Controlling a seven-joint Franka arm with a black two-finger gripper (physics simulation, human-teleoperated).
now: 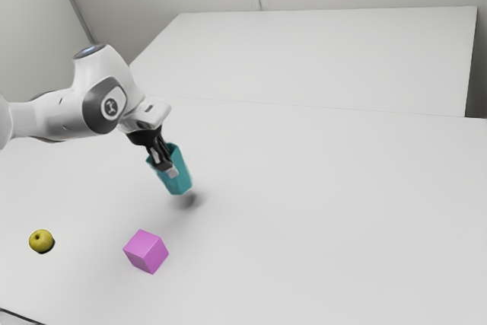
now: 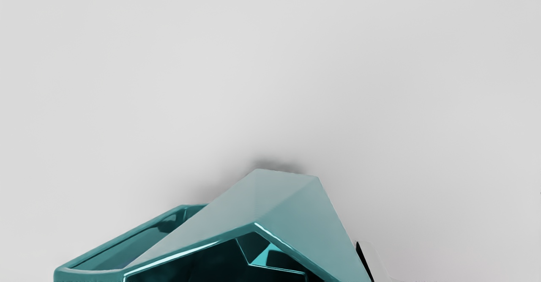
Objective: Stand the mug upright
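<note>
Foremost in the wrist view, the teal mug (image 2: 304,214) presents its faceted walls, a bright-edged rim and the dark hollow within. Beside its outer wall stands one pale, black-edged fingertip (image 2: 376,263); the second is hidden there. From the side, the exterior view gives the posture: the white arm (image 1: 65,116) enters from the exterior view's left, and its black gripper (image 1: 169,169) is closed about the mug near the mouth, pinching the wall. The mug is tilted, mouth toward the hand and base slanting down toward the exterior view's right. It appears slightly raised above the white table (image 1: 327,211), with a soft shadow (image 1: 190,202) near the base. The exterior view also supplies the surroundings: a magenta cube (image 1: 144,252) on the table, nearer the exterior camera than the mug, and a yellow-green fruit (image 1: 42,240) well apart from both, toward the exterior view's left.
</note>
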